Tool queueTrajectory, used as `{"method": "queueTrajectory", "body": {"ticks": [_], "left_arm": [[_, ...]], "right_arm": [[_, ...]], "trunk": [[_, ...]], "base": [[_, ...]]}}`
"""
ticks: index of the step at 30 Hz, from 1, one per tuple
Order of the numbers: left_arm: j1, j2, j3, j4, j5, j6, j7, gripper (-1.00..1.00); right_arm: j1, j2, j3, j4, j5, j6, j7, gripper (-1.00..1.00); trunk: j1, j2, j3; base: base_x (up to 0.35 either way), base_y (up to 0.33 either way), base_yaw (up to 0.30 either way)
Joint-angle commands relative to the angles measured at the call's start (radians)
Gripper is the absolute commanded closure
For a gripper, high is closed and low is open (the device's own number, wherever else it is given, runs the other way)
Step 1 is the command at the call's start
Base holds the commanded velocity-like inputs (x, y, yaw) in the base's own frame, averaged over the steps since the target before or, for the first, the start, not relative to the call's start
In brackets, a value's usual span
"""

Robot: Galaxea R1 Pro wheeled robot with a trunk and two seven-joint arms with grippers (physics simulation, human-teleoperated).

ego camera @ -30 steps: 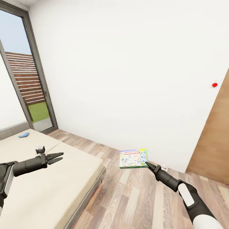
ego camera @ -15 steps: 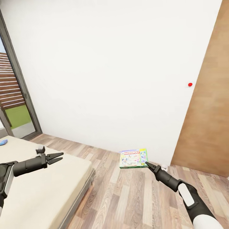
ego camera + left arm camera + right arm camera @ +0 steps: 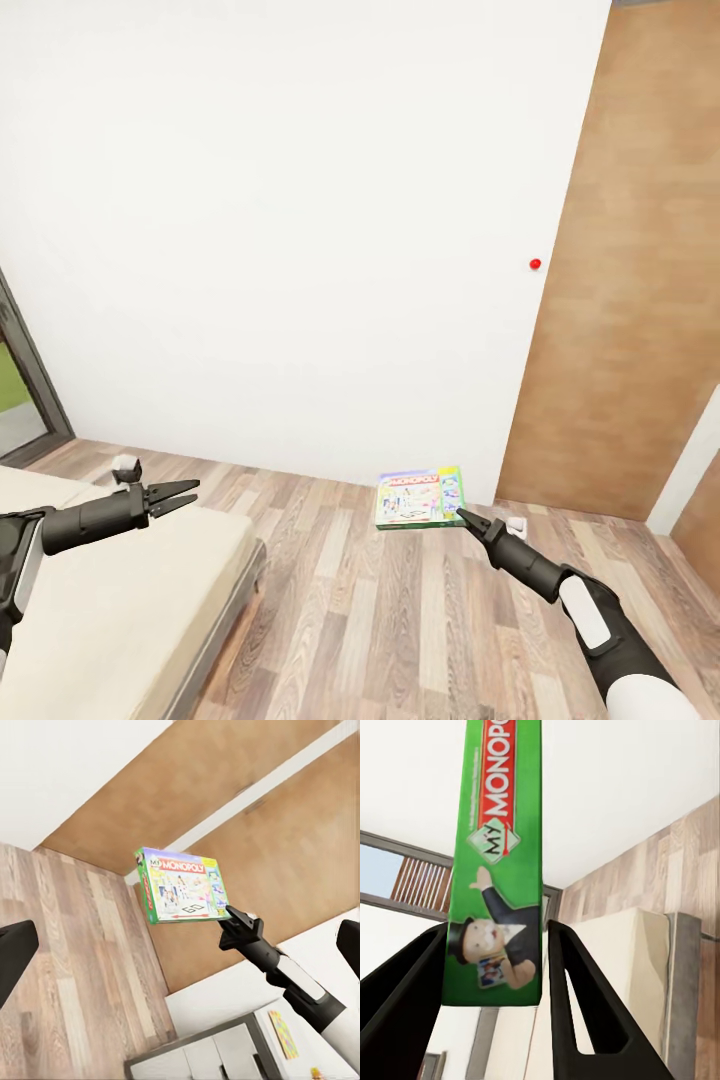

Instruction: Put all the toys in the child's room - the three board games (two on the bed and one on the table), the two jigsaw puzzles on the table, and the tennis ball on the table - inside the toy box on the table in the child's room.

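A green Monopoly board game (image 3: 420, 497) hangs flat in the air over the wooden floor, gripped at its near corner by my right gripper (image 3: 463, 517), which is shut on it. The right wrist view looks along the box's green edge (image 3: 495, 862) between the two dark fingers (image 3: 577, 1005). From the left wrist view the same box (image 3: 182, 884) shows, held by the right arm. My left gripper (image 3: 187, 495) hovers open and empty above the bed (image 3: 110, 610), its fingers slightly parted.
A white wall (image 3: 280, 230) stands ahead, with a brown wooden door (image 3: 630, 300) to its right and a small red dot (image 3: 535, 264) on the wall. A dark window frame (image 3: 30, 400) shows at far left. A grey drawer unit (image 3: 202, 1061) is in the left wrist view.
The whole view has swung to the right: window and bed slid left, the brown door came further in. Both arms and the held box keep their places in the picture.
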Motion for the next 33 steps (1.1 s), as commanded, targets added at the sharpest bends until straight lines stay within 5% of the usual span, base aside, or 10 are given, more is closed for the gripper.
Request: {"method": "queueTrajectory", "body": {"ticks": [1,33], "left_arm": [[0.0,0.0,0.001,0.0,-0.001,0.011,-0.004,-1.0],[0.0,0.002,0.001,0.0,-0.001,0.011,-0.004,-1.0]], "right_arm": [[-0.001,0.0,-0.002,0.001,-0.008,0.009,0.002,1.0],[-0.001,0.0,-0.002,0.004,-0.008,0.008,0.002,1.0]], "trunk": [[0.0,-0.001,-0.001],[0.0,-0.001,-0.001]], "base": [[0.0,0.0,-0.278],[0.0,0.0,-0.278]]}}
